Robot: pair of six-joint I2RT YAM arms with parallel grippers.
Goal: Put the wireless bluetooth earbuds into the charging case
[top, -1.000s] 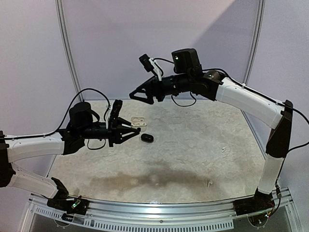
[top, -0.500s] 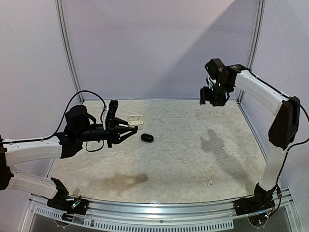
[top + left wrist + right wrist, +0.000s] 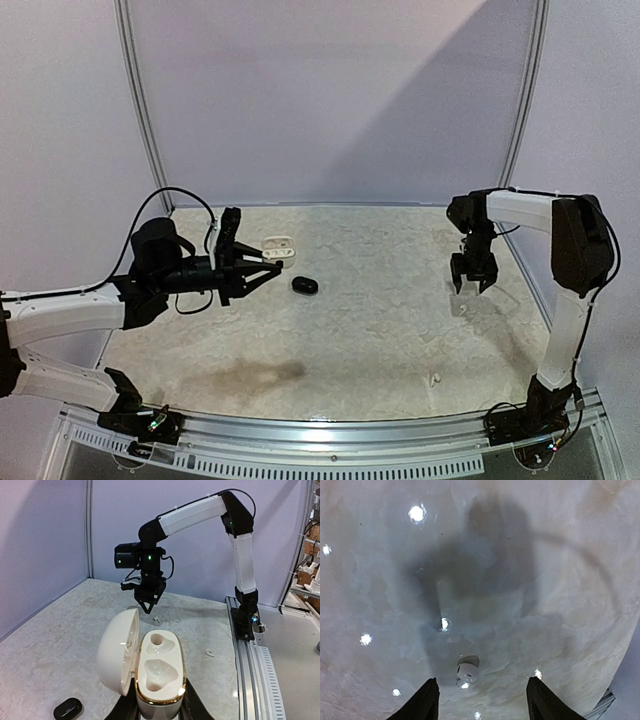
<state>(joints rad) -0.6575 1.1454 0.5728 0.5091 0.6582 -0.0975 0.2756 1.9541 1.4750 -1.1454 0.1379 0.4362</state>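
Since a second ago the right arm has swung away from above the cases, out to the far right of the table, and dropped low; the left arm has barely shifted. The right gripper [image 3: 481, 684] now points straight down with its jaws spread and nothing between them. A white earbud [image 3: 466, 670] lies on the marbled table [image 3: 380, 330] just under the gap, a little off centre toward one finger. That placement looks like a line-up for a top-down pinch, and the jaws probably need centring before they come together.

Nearer the arm's base, well apart from the gripper, a second white earbud [image 3: 434, 378] waits on the table.

Across the table, the left gripper [image 3: 262, 271] is pressed tight on the base of the white charging case [image 3: 160, 675]. It holds the case off the surface with the lid swung open and both wells empty, facing up, seemingly presented for loading. A closed black case [image 3: 305, 285] sits on the table just beside that gripper.
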